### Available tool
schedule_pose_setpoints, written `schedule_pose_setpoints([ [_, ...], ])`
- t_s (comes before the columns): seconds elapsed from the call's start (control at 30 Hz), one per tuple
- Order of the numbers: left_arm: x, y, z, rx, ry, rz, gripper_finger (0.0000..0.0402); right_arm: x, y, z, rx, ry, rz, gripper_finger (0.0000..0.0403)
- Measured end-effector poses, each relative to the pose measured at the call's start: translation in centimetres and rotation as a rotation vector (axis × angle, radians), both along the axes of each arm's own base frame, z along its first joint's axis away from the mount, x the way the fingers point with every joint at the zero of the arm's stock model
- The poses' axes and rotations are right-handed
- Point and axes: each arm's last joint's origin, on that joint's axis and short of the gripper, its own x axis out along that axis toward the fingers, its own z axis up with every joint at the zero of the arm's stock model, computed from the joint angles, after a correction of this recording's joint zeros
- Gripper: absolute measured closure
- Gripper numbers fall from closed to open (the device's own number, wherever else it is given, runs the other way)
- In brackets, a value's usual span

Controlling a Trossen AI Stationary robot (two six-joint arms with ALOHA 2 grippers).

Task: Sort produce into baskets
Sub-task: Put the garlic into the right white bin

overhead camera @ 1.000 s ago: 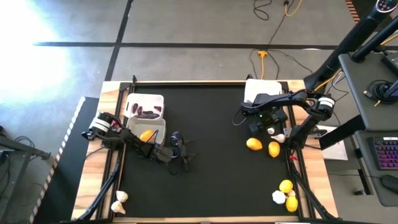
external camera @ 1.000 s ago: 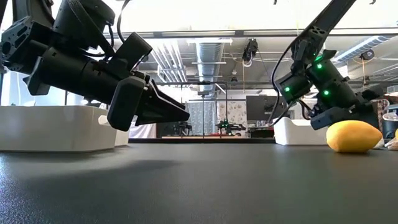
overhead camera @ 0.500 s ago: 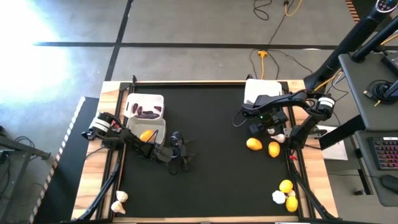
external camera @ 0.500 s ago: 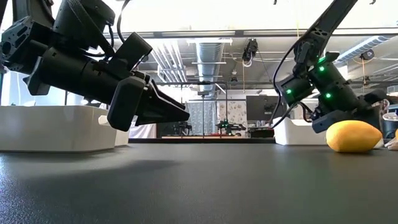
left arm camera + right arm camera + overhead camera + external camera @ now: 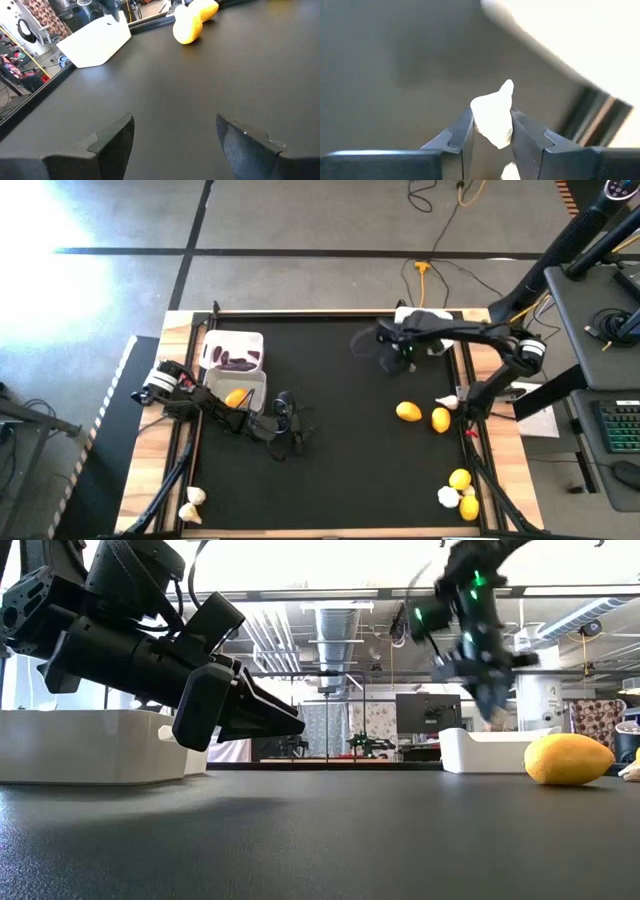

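Looking down from overhead, I see the black worktop [image 5: 340, 430] with two baskets [image 5: 236, 350] at its left edge and a third [image 5: 425, 320] at the back right, lemons [image 5: 408, 412] scattered right. The right claw [image 5: 385, 360] hangs raised beside that third basket; only its wrist camera shows me the garlic bulb [image 5: 492, 120] pinched between its fingers. My left claw [image 5: 175, 140] idles low, spread wide.
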Motion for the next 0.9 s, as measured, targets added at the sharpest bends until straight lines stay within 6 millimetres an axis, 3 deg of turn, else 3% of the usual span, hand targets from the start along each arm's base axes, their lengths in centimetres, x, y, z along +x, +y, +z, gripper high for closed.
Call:
schedule_pose_setpoints([
  [0.13,0.0,0.0,0.0,0.003,0.001,-0.001,0.0139,0.3,-2.5,3.6,-0.339,0.044,-0.035,0.0306],
  [0.27,0.0,0.0,0.0,0.003,0.001,-0.001,0.0139,-0.4,-5.5,4.3,-0.439,0.048,-0.089,0.0310],
  [0.5,0.0,0.0,0.0,0.003,0.001,-0.001,0.0139,-2.3,-9.8,0.4,-0.365,0.073,-0.218,0.0298],
  [0.7,0.0,-0.1,0.0,-0.003,-0.001,-0.002,0.0139,-2.5,-10.8,-4.7,-0.249,0.182,-0.224,0.0286],
  [0.9,-0.2,-0.5,-0.1,0.004,0.006,-0.019,0.0139,-1.7,-11.7,-6.2,-0.245,0.198,-0.263,0.0261],
])
